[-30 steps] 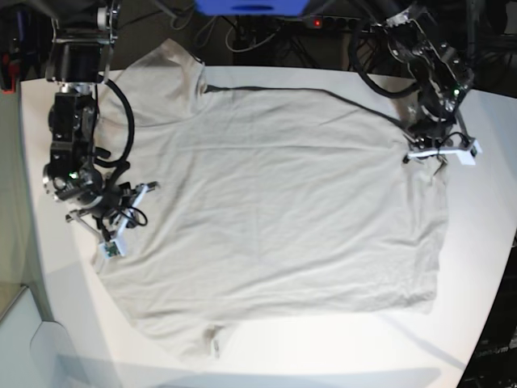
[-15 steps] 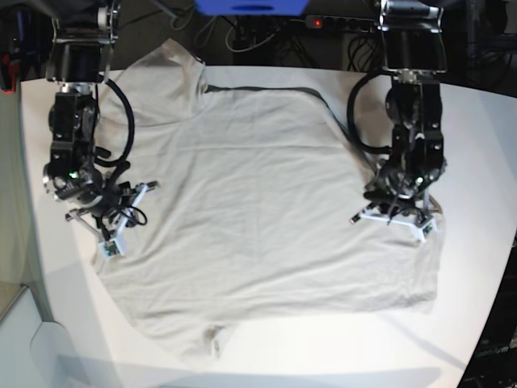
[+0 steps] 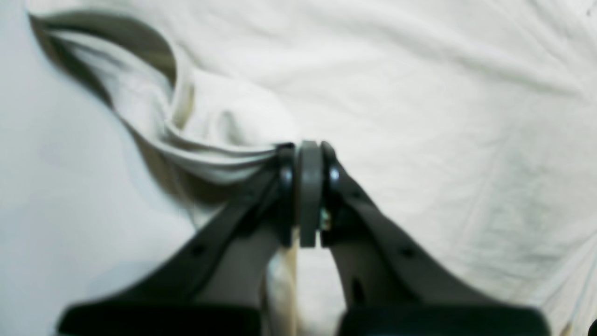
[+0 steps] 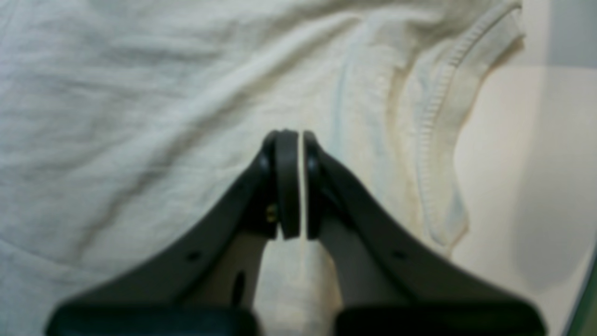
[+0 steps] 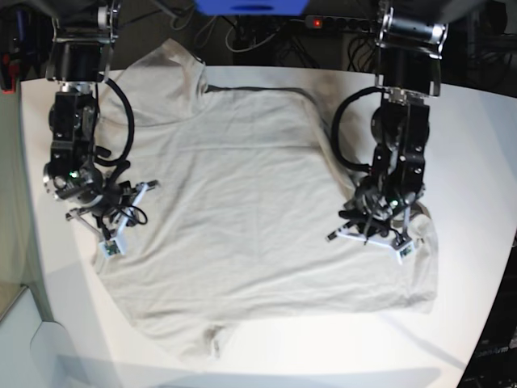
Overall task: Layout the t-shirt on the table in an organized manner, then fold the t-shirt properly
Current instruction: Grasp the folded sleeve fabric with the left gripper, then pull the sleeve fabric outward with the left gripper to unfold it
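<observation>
t-shirt [image 5: 250,202]: I see it spread flat mid-table [image 5: 477,145], neck near the left edge.
left gripper [image 3: 308,154]: jaws pinched on a bunched fold at the shirt's right side.
right gripper [image 4: 294,140]: jaws pressed together above the shirt near the collar, nothing between them.

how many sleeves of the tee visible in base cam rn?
2. One sleeve lies flat at the t-shirt's far left corner, near the table's back edge. The other is at the near left corner. None look hidden.
</observation>
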